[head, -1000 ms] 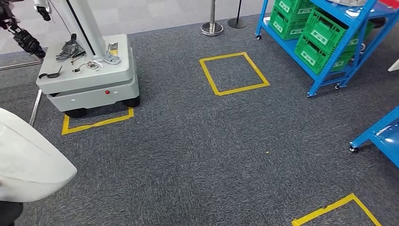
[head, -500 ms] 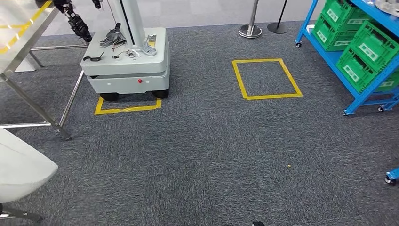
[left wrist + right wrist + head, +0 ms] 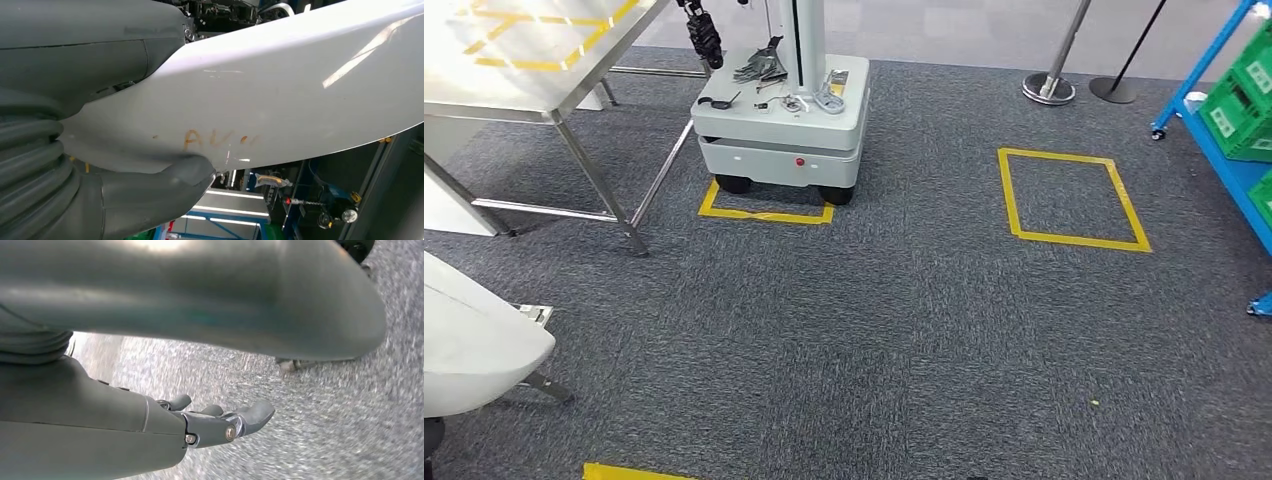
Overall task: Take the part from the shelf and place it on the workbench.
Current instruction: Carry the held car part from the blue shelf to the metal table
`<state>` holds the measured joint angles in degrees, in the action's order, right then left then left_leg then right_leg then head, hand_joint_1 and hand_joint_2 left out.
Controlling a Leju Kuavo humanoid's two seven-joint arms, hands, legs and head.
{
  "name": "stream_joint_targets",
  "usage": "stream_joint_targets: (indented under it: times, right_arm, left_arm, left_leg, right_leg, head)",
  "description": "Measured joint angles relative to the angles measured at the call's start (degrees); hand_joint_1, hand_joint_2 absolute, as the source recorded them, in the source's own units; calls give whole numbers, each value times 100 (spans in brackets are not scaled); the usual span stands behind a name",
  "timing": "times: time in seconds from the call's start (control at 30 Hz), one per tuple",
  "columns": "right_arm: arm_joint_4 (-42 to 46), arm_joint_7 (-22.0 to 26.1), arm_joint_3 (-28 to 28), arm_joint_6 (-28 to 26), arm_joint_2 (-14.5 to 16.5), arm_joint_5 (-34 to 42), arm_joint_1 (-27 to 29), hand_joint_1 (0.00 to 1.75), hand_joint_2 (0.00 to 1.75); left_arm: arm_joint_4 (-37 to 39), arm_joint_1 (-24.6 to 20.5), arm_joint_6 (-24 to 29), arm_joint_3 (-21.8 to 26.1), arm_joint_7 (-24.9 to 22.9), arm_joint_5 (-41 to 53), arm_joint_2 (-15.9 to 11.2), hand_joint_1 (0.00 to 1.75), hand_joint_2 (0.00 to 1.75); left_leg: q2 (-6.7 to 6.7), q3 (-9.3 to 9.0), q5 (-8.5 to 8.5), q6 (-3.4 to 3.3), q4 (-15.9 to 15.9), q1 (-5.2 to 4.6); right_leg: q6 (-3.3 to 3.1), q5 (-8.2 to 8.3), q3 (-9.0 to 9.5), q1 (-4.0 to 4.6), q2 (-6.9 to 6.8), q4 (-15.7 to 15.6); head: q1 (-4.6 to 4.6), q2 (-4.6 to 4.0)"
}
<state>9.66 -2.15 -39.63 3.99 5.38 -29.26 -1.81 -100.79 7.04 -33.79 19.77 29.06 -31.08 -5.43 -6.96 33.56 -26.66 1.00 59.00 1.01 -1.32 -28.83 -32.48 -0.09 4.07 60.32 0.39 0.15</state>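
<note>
The left hand grips a large glossy white curved part at near left; the steel workbench stands far left. The right hand hangs empty, fingers loosely apart.

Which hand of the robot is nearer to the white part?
Left. The left hand grips the white part directly, thumb pressed on it. The right hand hangs over the carpet, holding nothing.

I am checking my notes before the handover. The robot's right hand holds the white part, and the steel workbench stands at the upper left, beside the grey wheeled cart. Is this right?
Not quite: the left hand holds the white part, as the left wrist view shows. The right hand holds nothing. The rest stands: the workbench is at the upper left, beside the grey wheeled cart.
</note>
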Motion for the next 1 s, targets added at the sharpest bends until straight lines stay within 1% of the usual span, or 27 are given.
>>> stream_joint_targets:
  times: [0.03,0.1,0.13,0.17,0.23,0.27,0.3,0.33,0.37,0.4,0.43,0.47,0.5,0.53,0.6,0.63,0.67,0.7,0.73,0.77,0.8,0.83,0.87,0.9,0.93,0.97,1.0]
  right_arm:
    - [0,-6,7,15,-15,-31,-4,0,0]
    - [0,8,31,74,-41,-113,-11,0,0]
    - [0,26,51,109,-54,-162,-14,0,0]
    - [0,49,74,136,-66,-203,-13,0,0]
    - [0,97,119,165,-90,-248,-6,0,0]
    - [0,130,134,173,-102,-255,1,0,0]
    - [0,168,144,181,-111,-257,6,0,0]
    - [0,222,150,196,-117,-256,9,0,0]
    - [0,283,155,222,-122,-255,8,0,0]
    - [0,329,162,252,-123,-250,3,0,0]
    - [0,360,168,278,-125,-232,-5,0,0]
    - [0,370,173,294,-131,-202,-14,0,0]
    - [0,365,175,297,-136,-167,-23,0,0]
    - [0,351,175,294,-142,-131,-35,0,0]
    - [0,320,175,291,-147,-87,-64,0,0]
    - [0,309,175,290,-148,-78,-79,0,0]
    - [0,307,175,290,-148,-73,-88,0,0]
    - [0,305,175,291,-148,-72,-89,0,0]
    - [0,305,175,292,-148,-70,-82,0,0]
    - [0,305,175,293,-147,-68,-70,0,0]
    - [0,303,175,296,-147,-66,-56,0,0]
    - [0,312,175,302,-147,-63,-42,0,0]
    - [0,330,175,318,-147,-61,-31,0,0]
    - [0,351,175,336,-147,-59,-25,0,0]
    - [0,368,175,352,-147,-58,-23,0,0]
    - [0,370,174,364,-146,-58,-24,0,0]
    - [0,348,174,365,-141,-57,-24,0,0]
  left_arm:
    - [-23,1,0,25,-11,32,28,175,175]
    - [-87,12,-8,124,-44,53,72,175,175]
    - [-114,20,-21,195,-63,43,83,175,175]
    - [-130,24,-38,265,-83,29,85,175,175]
    - [-137,28,-73,367,-102,1,78,175,175]
    - [-136,32,-85,395,-103,-14,72,175,175]
    - [-132,47,-93,411,-97,-35,64,175,175]
    - [-129,66,-98,425,-89,-60,53,175,175]
    - [-127,78,-99,435,-81,-88,39,175,175]
    - [-129,79,-95,441,-80,-108,28,175,175]
    - [-139,59,-75,442,-91,-113,23,175,175]
    - [-157,21,-37,439,-109,-97,23,175,175]
    - [-185,-25,18,431,-130,-67,31,175,175]
    - [-222,-71,79,418,-150,-29,39,175,175]
    - [-296,-123,168,392,-179,38,53,175,175]
    - [-331,-135,191,384,-186,54,54,175,175]
    - [-360,-156,204,379,-190,62,56,175,175]
    - [-384,-184,210,371,-190,62,62,175,175]
    - [-403,-209,214,361,-188,62,69,175,175]
    - [-413,-230,217,351,-184,63,77,175,175]
    - [-421,-234,231,342,-177,68,86,175,175]
    - [-435,-229,254,339,-165,77,94,175,175]
    - [-459,-222,282,338,-155,85,100,175,175]
    - [-485,-218,313,338,-150,91,103,175,175]
    - [-507,-218,337,338,-156,84,106,175,175]
    - [-513,-228,357,338,-174,52,102,175,175]
    - [-492,-253,373,338,-201,-3,95,175,175]
  left_leg:
    - [-69,22,13,36,-5,6]
    - [-188,70,42,117,-30,21]
    - [-124,98,22,142,-5,15]
    - [28,161,-61,161,106,1]
    - [444,413,-408,186,663,-22]
    - [564,585,-601,205,1042,-20]
    - [618,717,-723,224,1346,-13]
    - [648,768,-746,239,1493,-7]
    - [676,699,-655,250,1400,-4]
    - [726,526,-490,255,1105,-3]
    - [848,297,-322,247,689,-5]
    - [976,95,-188,223,331,-11]
    - [1061,-34,-114,186,99,-20]
    - [1105,-89,-88,142,-7,-29]
    - [977,-64,-70,63,-1,-40]
    - [915,-63,-58,31,-15,-33]
    - [851,-62,-41,-4,-31,-22]
    - [786,-75,-23,-36,-47,-6]
    - [720,-64,-9,-59,-51,3]
    - [647,-51,-1,-73,-48,5]
    - [569,-39,3,-79,-44,3]
    - [485,-31,5,-80,-36,3]
    - [395,-26,6,-77,-25,3]
    - [305,-23,7,-72,-15,6]
    - [219,-21,9,-60,-7,12]
    - [141,-13,12,-36,2,11]
    - [63,2,20,-2,6,11]
  right_leg:
    - [-5,9,37,11,42,-100]
    - [-30,31,52,16,-107,-144]
    - [-62,50,69,8,-183,-183]
    - [-102,71,84,-4,-264,-223]
    - [-162,86,98,-3,-433,-265]
    - [-180,81,96,5,-523,-263]
    - [-187,74,95,13,-615,-261]
    - [-188,65,95,17,-706,-259]
    - [-181,56,98,16,-791,-253]
    - [-167,44,103,13,-871,-243]
    - [-145,26,109,17,-949,-223]
    - [-115,-1,115,28,-1022,-198]
    - [-83,-25,123,40,-1086,-176]
    - [-52,-42,134,53,-1146,-161]
    - [4,-60,168,53,-1258,-161]
    - [42,-90,177,38,-1208,-134]
    - [79,-173,147,19,-1067,-29]
    - [113,-315,58,0,-867,193]
    - [137,-496,-94,-18,-644,530]
    - [147,-680,-288,-25,-507,925]
    - [151,-804,-470,-29,-445,1275]
    - [149,-823,-584,-32,-422,1469]
    - [142,-725,-592,-35,-407,1439]
    - [129,-530,-491,-42,-375,1182]
    - [114,-298,-312,-53,-284,775]
    - [106,-131,-140,-61,-148,379]
    - [100,-27,-18,-66,-43,87]
  head:
    - [1,0]
    - [1,0]
    - [0,0]
    - [-9,0]
    - [-28,0]
    - [-36,0]
    - [-37,0]
    - [-37,0]
    - [-37,0]
    - [-37,0]
    - [-37,0]
    - [-34,0]
    - [-31,0]
    - [-28,0]
    - [-25,0]
    - [-22,0]
    - [-18,0]
    - [-9,0]
    - [2,0]
    - [8,0]
    - [14,0]
    - [14,0]
    - [14,0]
    - [14,0]
    - [14,0]
    - [13,0]
    - [13,0]
